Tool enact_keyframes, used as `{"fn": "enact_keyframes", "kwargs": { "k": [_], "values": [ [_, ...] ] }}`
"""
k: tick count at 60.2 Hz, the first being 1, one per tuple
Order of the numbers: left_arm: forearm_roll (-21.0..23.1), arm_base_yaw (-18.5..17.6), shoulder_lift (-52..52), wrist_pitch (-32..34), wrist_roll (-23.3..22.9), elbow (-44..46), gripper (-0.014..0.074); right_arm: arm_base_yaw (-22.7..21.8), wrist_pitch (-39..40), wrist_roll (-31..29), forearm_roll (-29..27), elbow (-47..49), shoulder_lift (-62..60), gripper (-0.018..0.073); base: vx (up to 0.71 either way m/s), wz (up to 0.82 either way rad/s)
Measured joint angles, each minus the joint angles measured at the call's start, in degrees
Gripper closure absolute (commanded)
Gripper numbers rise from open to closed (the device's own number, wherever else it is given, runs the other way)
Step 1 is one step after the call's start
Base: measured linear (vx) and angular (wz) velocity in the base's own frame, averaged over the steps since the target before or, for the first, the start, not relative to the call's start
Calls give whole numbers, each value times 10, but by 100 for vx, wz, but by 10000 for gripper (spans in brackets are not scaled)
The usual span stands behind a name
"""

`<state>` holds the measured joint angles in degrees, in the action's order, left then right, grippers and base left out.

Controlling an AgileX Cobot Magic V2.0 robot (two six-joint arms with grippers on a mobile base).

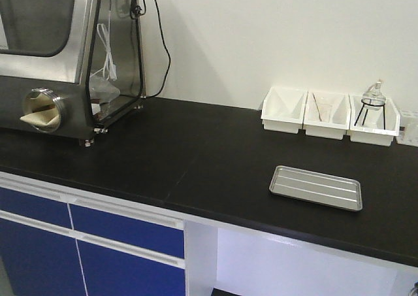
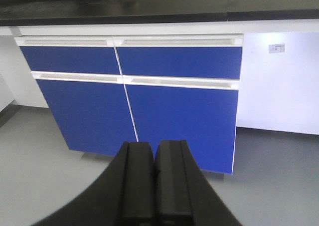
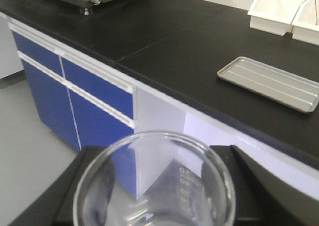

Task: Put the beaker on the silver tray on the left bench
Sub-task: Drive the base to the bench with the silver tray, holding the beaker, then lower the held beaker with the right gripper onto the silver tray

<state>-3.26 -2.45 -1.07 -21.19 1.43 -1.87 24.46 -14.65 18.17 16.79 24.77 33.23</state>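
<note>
The small clear glass beaker [image 3: 154, 186] with faint printed markings fills the bottom of the right wrist view, held between the two black fingers of my right gripper [image 3: 155, 196], in front of and below the bench edge. The silver tray [image 1: 316, 187] lies on the black bench top [image 1: 196, 152] toward the right, also seen in the right wrist view [image 3: 269, 82]. My left gripper [image 2: 155, 158] is shut and empty, low in front of the blue cabinet fronts [image 2: 134, 86]. Neither gripper shows in the front view.
Three white plastic bins [image 1: 330, 114] stand at the back right; the rightmost holds a round flask on a black stand [image 1: 371, 103]. A steel glove box with a port [image 1: 46, 54] fills the back left. Grey floor [image 2: 40, 156] lies below the cabinets.
</note>
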Motion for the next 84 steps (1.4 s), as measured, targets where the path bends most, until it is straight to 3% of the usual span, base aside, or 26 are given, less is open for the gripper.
{"fn": "enact_keyframes", "kwargs": {
  "k": [84],
  "values": [
    [0,0,0,0,0,0,595,0,0,0,0,0,0,571,33,-24]
  ]
}}
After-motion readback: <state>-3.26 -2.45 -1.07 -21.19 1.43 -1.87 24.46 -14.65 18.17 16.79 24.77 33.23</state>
